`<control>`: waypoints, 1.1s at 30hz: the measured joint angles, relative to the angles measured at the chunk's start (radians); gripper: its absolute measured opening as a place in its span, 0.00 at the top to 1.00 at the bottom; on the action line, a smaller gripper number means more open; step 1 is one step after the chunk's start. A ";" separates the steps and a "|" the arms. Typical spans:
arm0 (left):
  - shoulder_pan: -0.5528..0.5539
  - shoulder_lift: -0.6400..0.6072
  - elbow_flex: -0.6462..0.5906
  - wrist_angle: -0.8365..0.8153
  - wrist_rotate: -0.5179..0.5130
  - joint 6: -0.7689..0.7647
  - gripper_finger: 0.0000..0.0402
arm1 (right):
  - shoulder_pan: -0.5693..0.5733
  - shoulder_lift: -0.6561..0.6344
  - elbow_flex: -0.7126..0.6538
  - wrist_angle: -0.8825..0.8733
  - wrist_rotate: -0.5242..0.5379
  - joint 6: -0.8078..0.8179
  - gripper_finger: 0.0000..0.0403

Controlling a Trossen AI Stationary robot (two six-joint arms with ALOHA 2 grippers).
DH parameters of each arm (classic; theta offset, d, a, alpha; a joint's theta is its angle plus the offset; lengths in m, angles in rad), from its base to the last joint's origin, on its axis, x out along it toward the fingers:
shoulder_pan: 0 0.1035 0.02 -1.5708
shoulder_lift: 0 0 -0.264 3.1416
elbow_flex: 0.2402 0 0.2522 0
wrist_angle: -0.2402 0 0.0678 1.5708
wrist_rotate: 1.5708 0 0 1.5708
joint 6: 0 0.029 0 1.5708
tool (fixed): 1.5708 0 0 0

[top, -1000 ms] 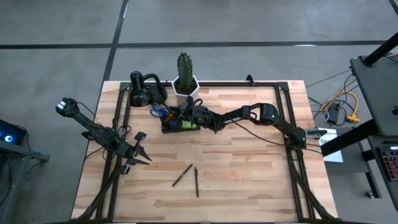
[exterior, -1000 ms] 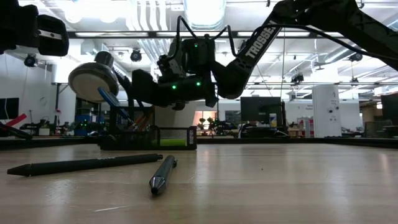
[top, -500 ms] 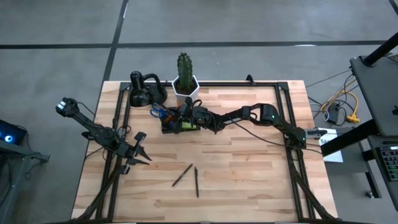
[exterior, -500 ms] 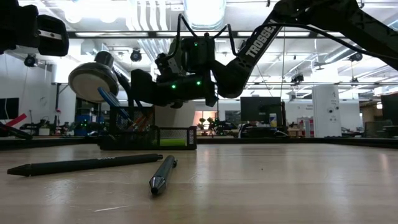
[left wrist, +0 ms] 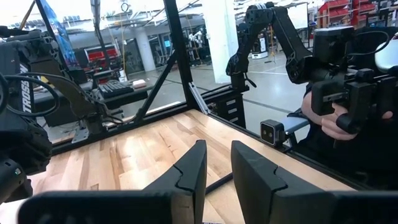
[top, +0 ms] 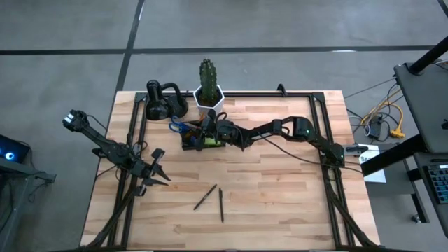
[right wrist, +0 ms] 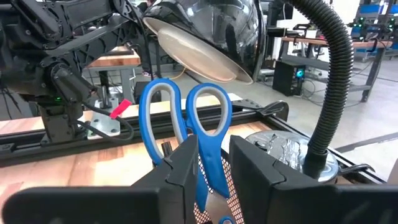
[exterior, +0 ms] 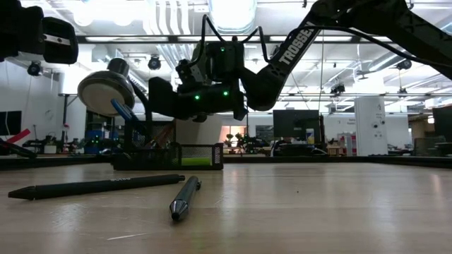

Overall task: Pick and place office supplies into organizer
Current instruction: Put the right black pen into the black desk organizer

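Observation:
The dark mesh organizer (top: 203,142) stands on the table at the far middle. A lime-green sticky-note pad (top: 209,140) lies in it, and blue-handled scissors (right wrist: 186,112) stand in it, handles up. My right gripper (right wrist: 214,168) hovers level just above the organizer (exterior: 169,156). It is open, nothing is between its fingers, and the scissors stand just beyond them. Two black pens (top: 205,197) (top: 220,204) lie flat on the wood near the front middle. My left gripper (top: 157,171) waits open at the table's left side, clear of everything.
A black desk lamp (top: 162,101) with a looped neck stands left of the organizer. A cactus in a white pot (top: 208,80) stands right behind the organizer. The black frame rail (top: 280,94) runs round the table. A person's hand (left wrist: 339,121) shows beyond the table's edge.

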 joint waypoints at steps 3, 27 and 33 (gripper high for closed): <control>0.000 0.000 0.000 0.000 0.000 0.000 0.85 | 0.000 -0.001 0.000 0.000 0.000 0.000 0.80; 0.000 0.000 0.000 -0.002 0.000 0.000 0.85 | 0.189 -0.254 0.000 -0.499 -0.156 -0.307 0.72; 0.000 -0.001 0.000 0.000 0.000 0.000 0.85 | 0.255 -0.382 0.000 -0.784 -0.157 -0.362 0.68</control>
